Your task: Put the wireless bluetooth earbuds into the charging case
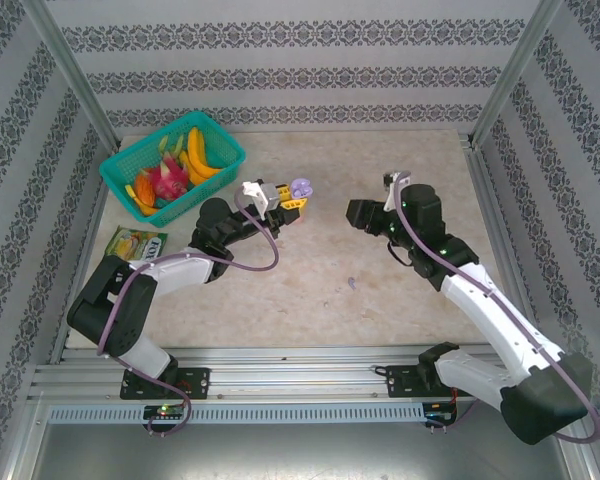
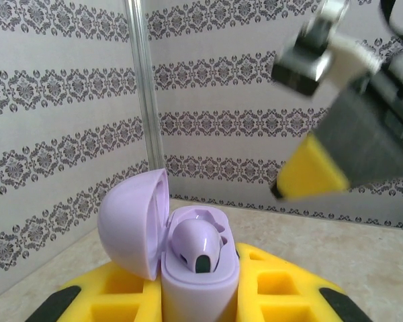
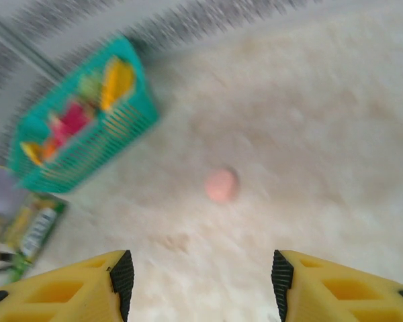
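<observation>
1. Left gripper: closed on the lilac charging case, which I see standing upright between the yellow fingers in the left wrist view. The fingers are cut off by the bottom edge of that view, but I can see them meet both sides of the case. In the top view the case is held above the table, near its middle.

2. Case: the lid is swung open to 9 o'clock of the body. One lilac earbud sits in the well, rounded head up. Its stem is hidden inside the body. I cannot tell whether a second bud lies beside it.

3. Right gripper: the fingers stand well apart with nothing between them. In the top view it sits at 3 o'clock of the case, apart from it. In the left wrist view it appears at 2 o'clock, blurred and cut off by the frame.

4. A small lilac speck lies on the table at 5 o'clock of the case, too small to identify.

5. The right wrist view is motion-blurred. A round pink object lies on the table at 12 o'clock of the fingers. I cannot make out what it is.

6. A teal basket of fruit stands at 10 o'clock on the table, with a green packet at its 6 o'clock.
</observation>
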Motion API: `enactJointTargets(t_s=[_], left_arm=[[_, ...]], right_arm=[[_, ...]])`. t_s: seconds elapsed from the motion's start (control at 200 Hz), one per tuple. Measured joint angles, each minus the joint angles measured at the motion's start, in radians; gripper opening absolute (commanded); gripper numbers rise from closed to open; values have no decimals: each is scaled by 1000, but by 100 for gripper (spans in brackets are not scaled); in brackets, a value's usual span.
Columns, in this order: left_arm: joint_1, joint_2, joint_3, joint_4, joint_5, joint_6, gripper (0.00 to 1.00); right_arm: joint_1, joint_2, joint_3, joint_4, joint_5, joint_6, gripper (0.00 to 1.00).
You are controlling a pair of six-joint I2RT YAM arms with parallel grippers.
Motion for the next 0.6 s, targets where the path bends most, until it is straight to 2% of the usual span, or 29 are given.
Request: enactJointTargets(t_s=[0.235, 0.46, 0.6], left_arm=[[0, -36, -15, -14, 0, 16, 0], [0, -50, -28, -18, 0, 17, 0], [0, -50, -29, -19, 0, 17, 0]], right_arm=[[16, 166, -117, -162, 81, 110, 62], [166, 306, -146, -186, 132, 206, 60], [213, 381, -143, -183, 161, 237, 55]])
